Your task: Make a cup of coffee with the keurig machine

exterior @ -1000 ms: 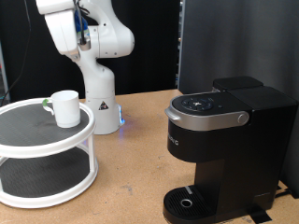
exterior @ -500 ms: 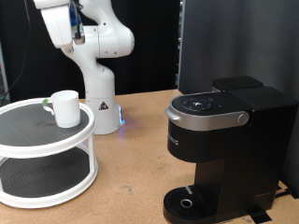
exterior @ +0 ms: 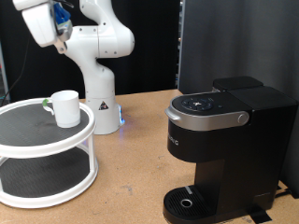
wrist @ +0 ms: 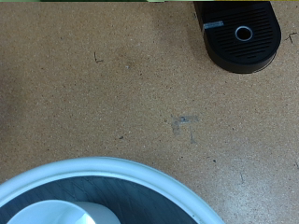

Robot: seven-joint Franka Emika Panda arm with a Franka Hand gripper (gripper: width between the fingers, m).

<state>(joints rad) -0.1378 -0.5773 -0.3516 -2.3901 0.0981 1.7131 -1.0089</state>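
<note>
Cup [exterior: 65, 107] upright on white stand [exterior: 47, 140], cropped in wrist view. Keurig [exterior: 220, 149] lid down (only drip base seen from wrist). Fingers out of frame; state impossible to tell.

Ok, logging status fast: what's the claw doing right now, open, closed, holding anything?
Claw: cannot be told; its fingers show in neither view. The cup sits untouched on the white stand.

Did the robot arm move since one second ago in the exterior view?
Yes. The arm swung toward the exterior view's left, away from its fixed white base.
</note>
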